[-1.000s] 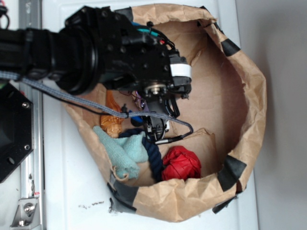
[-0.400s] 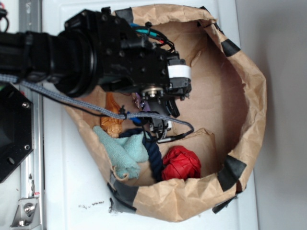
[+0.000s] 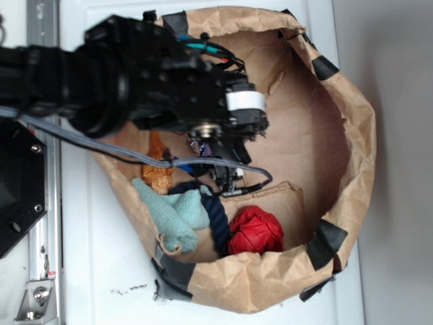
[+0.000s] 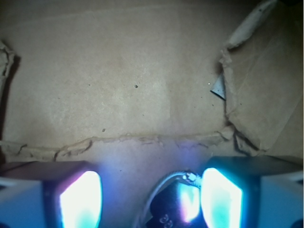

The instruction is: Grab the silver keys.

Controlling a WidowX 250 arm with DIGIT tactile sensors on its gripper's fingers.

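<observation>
In the wrist view the silver keys [image 4: 172, 209] show as a thin wire ring and a dark key head lying on the brown paper floor. They sit between my gripper's [image 4: 149, 199] two glowing pads, close against the right pad [image 4: 221, 197] and well away from the left pad [image 4: 80, 199]. The pads stand wide apart, so the gripper is open. In the exterior view the gripper [image 3: 226, 172] points down inside the paper bag [image 3: 352, 135], and the arm hides the keys.
An orange shell [image 3: 159, 172], a teal cloth [image 3: 172, 213], a dark blue rope [image 3: 216, 220] and a red ball [image 3: 256, 230] crowd the bag's lower left. The bag's crumpled walls rise all round. A torn paper flap [image 4: 256, 95] lies to the right.
The arm and gripper have barely moved in the exterior picture. The objects in the bag have not moved.
</observation>
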